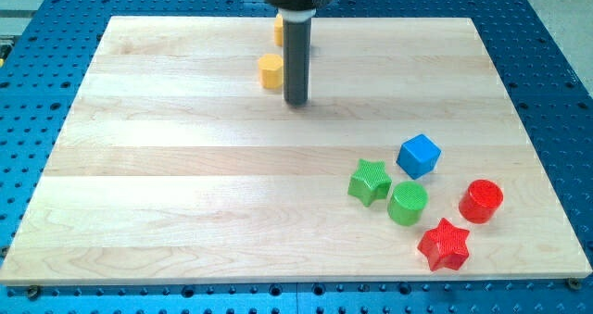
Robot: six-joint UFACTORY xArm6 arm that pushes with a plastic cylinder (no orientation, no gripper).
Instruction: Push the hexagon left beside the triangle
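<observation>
Near the view's top | yellow hexagon (271, 71) sits just left of my tip (296, 102) | no pincer: bare rod | orange block (278, 28) partly hidden behind.

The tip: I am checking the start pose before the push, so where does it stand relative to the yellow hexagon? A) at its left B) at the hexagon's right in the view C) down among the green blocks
B: my tip stands just at the view's right of the yellow hexagon, near the board's top.

One camera looks down at a slant over the whole wooden board (185, 166).
</observation>
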